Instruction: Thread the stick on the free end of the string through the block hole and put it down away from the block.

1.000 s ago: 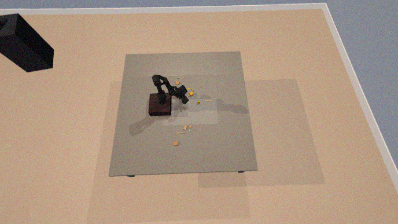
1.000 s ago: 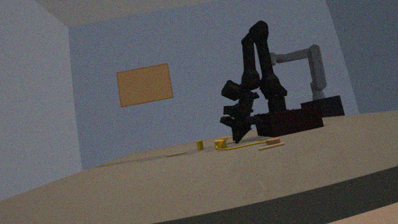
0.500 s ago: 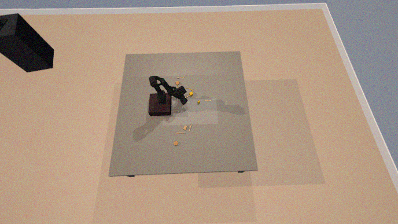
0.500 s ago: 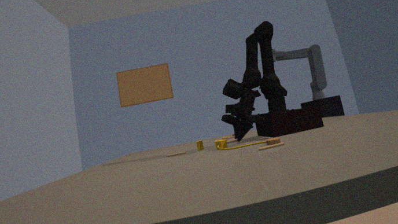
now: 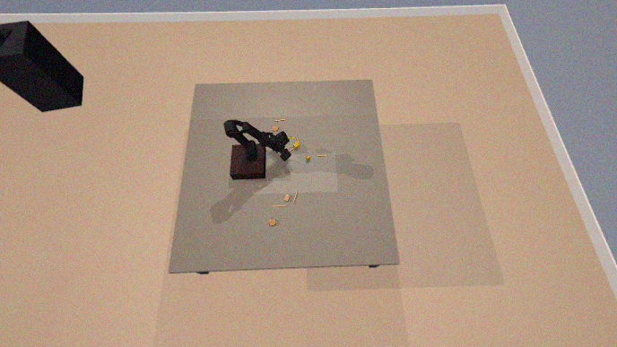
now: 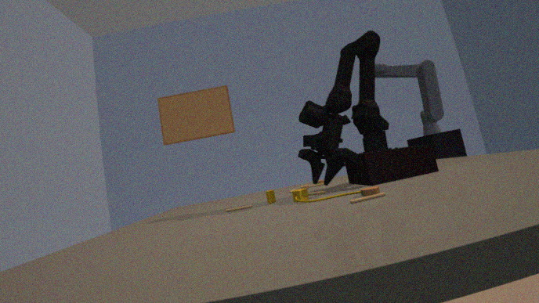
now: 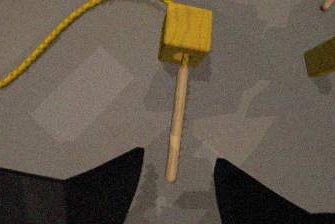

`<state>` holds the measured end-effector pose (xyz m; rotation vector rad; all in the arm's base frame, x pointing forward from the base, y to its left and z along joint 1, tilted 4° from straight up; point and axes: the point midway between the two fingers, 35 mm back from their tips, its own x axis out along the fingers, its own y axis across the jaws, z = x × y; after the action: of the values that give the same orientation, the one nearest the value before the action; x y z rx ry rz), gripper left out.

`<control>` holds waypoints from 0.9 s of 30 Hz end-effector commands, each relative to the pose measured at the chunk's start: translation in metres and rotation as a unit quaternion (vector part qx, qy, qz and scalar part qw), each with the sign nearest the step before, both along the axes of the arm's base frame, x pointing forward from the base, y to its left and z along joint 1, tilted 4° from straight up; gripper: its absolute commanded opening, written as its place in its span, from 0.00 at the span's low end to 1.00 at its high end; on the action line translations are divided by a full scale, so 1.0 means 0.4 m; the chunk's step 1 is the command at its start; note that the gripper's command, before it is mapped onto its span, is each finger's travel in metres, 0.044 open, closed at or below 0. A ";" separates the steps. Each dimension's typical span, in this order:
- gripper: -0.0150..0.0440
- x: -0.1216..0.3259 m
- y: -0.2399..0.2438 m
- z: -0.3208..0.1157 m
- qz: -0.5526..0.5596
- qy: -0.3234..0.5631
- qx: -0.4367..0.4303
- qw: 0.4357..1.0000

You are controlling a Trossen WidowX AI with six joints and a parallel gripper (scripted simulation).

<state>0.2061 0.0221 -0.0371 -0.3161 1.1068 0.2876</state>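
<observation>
The yellow wooden block [image 5: 296, 145] [image 6: 300, 195] [image 7: 188, 27] stands on the table. The thin stick [image 7: 179, 110] [image 6: 316, 192] lies on the near side of the block in the wrist view, clear of its face. A short bit of yellow string joins the stick to the hole. The rest of the string [image 7: 43, 50] [image 6: 331, 196] leaves the block's far side and curves to the round button [image 5: 274, 128] [image 6: 370, 191]. My gripper [image 7: 179, 160] [image 6: 320, 183] is partly open and empty, its fingertips a little above the table, on both sides of the stick's free end.
A smaller yellow block [image 5: 308, 158] [image 6: 270, 196] [image 7: 328, 56] stands nearby, with a loose stick [image 5: 322, 156] [image 6: 238, 207] beyond it. Another loose stick [image 5: 280, 119] [image 6: 367, 198] lies by the button. Two sticks, a small piece [image 5: 286, 197] and a round disc [image 5: 272, 222] lie farther off.
</observation>
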 end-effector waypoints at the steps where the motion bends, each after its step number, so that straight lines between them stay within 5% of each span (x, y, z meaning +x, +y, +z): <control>1: 0.61 0.014 -0.002 0.097 0.003 -0.011 0.001 1.000; 12: 0.61 0.000 -0.005 0.152 0.004 -0.010 0.001 1.000; 21: 1.00 0.005 -0.008 0.184 0.000 -0.010 -0.001 1.000; 27: 1.00 0.005 -0.009 0.184 -0.001 -0.009 -0.001 1.000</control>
<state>0.2082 0.0184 0.0349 -0.3169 1.0922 0.2800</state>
